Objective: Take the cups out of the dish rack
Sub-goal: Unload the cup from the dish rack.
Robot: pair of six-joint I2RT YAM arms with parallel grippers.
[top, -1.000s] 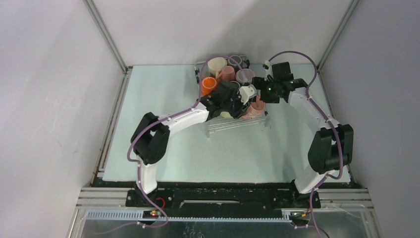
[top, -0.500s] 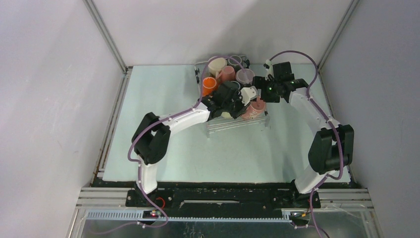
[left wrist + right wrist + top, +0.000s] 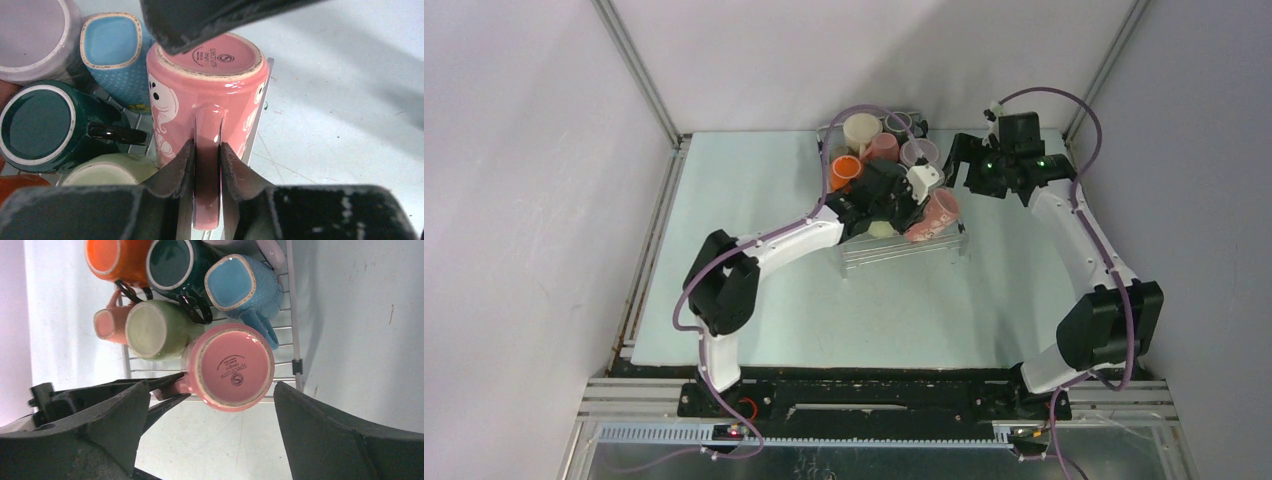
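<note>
Left fingers (image 3: pixel 180 165) clenched on the handle of the glossy pink ceramic mug (image 3: pixel 205 85), at the edge of the wire dish rack (image 3: pixel 294 335); right fingers (image 3: pixel 320 430) released, spread above it. Risk: the thin handle grip may let the mug pivot on lifting, striking neighbouring mugs (image 3: pixel 37 122).

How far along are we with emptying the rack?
Done: no cup visibly out yet. In hand: left gripper shut on the handle of the pink ceramic mug, bottom up at the edge of the wire dish rack; right gripper open, facing it. Left: orange, dark teal, blue, pale green mugs and others.
</note>
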